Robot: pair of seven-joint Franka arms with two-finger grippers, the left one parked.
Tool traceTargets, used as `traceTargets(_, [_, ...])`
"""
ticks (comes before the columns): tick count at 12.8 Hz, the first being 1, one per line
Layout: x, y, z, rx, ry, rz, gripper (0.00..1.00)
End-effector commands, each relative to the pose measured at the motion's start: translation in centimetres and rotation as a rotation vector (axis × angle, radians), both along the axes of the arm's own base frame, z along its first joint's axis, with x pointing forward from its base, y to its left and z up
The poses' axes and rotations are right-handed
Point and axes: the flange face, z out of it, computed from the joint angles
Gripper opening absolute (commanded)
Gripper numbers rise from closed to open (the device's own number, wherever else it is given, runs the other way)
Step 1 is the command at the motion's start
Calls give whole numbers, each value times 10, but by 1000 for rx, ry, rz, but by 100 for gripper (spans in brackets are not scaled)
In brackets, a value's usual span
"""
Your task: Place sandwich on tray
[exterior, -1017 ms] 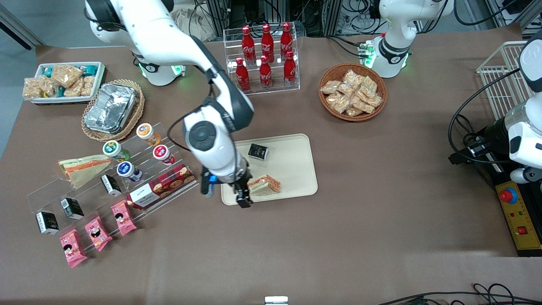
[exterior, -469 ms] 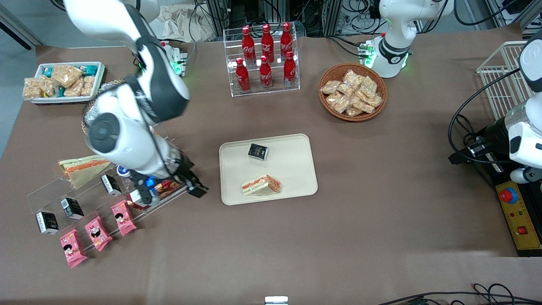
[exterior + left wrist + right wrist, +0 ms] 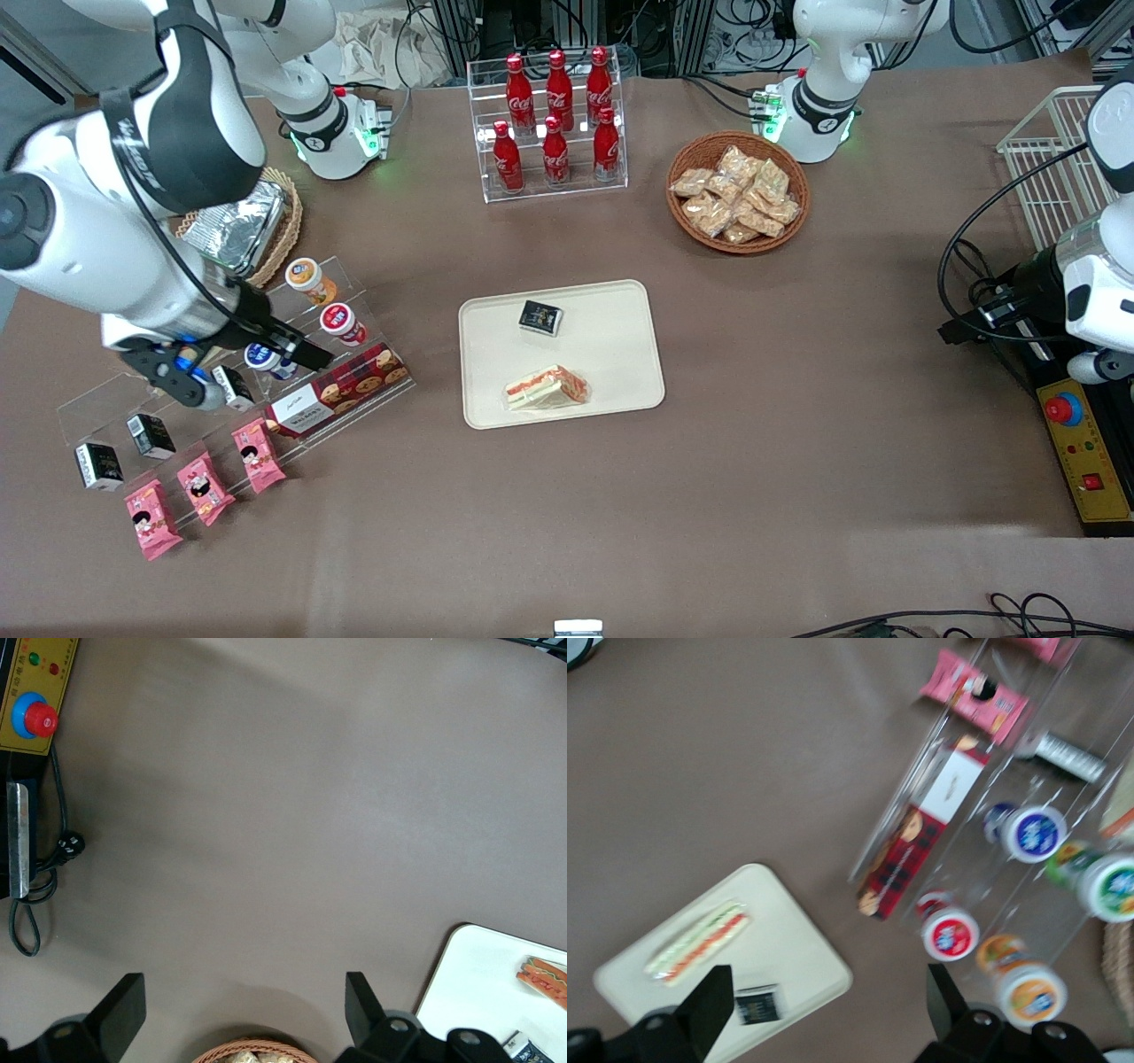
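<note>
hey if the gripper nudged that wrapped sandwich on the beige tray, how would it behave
The sandwich lies flat on the tray, so it would likely slide, not roll or tip. Its clear wrap looks slick, so probably little grip. Soft bread would likely squash under pressure. The gripper, open, hangs above the acrylic snack rack, well clear.

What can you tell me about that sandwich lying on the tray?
The sandwich is a wedge of pale bread with an orange-red filling band, in clear, shiny wrap. It lies flat on the cream tray, at the edge nearer the front camera, cut side showing the layers. A small black pack shares the tray, farther from the camera and apart from it. Nothing grips it: the tool is open, away over the clear snack rack toward the working arm's end.
</note>
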Motion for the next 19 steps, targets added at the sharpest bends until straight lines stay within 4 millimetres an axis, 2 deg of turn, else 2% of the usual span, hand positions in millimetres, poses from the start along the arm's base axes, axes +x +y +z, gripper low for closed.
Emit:
traceTargets(1, [-21,-27,12,-50,-31,118,96])
traceTargets(2, [-21,-43,16,-46,-41,160,96])
traceTargets(6, [-14,-131,27,-58,-69,326,96])
traceTargets(8, [-13,-158,33,-133,-66,435,96])
traceTargets(10, [-13,-173,47,-166,-82,493,97])
traceTargets(13, [-13,-200,59,-166,-105,431,97])
traceTargets(19, [-13,-200,59,-154,-111,425,97])
